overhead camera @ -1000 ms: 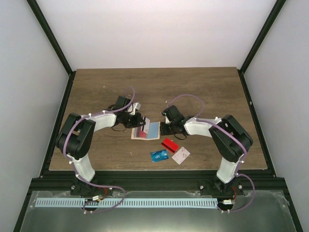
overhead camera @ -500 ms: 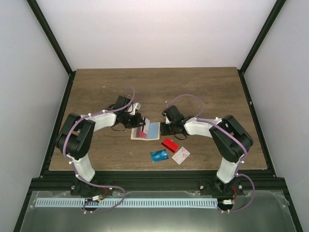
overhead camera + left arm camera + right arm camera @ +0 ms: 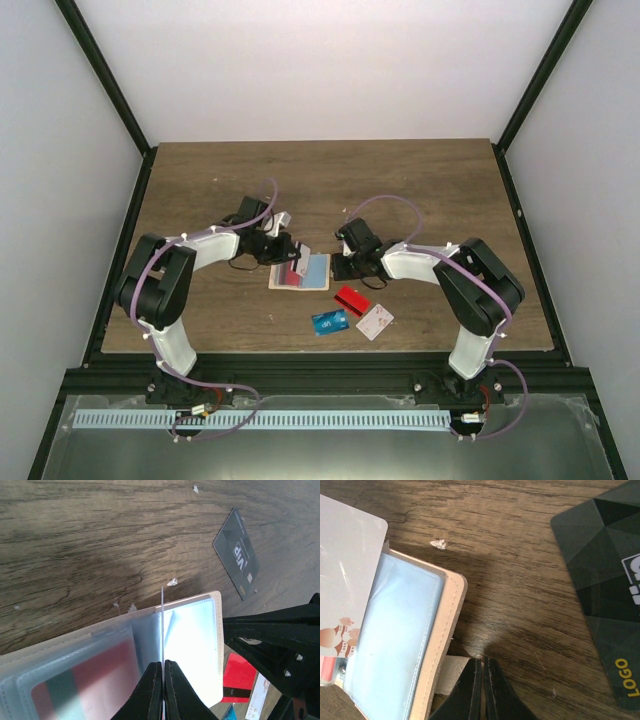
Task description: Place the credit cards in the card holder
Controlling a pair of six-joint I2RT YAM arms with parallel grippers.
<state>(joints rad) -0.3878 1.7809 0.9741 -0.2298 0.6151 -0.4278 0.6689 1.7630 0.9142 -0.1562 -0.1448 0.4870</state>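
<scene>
The card holder [image 3: 305, 275] lies open on the table, its clear sleeves [image 3: 192, 645] facing up. My left gripper [image 3: 163, 662] is shut on a thin white card [image 3: 162, 622], seen edge-on and standing over the holder's sleeves; the same card [image 3: 345, 555] shows small reddish marks. My right gripper [image 3: 481, 661] is shut on the holder's beige tab [image 3: 451, 675] at its right edge. Loose credit cards lie nearer the front: a red one [image 3: 351, 299], a blue one [image 3: 329, 322] and a white one [image 3: 375, 321].
A dark card marked VIP [image 3: 236, 552] lies on the wood just beyond the holder, under the right arm. A dark frame rail [image 3: 120, 250] borders the table on each side. Both arms [image 3: 420, 262] reach in toward the centre.
The left gripper and its white card have barely moved. The right arm and the loose cards have not moved.
</scene>
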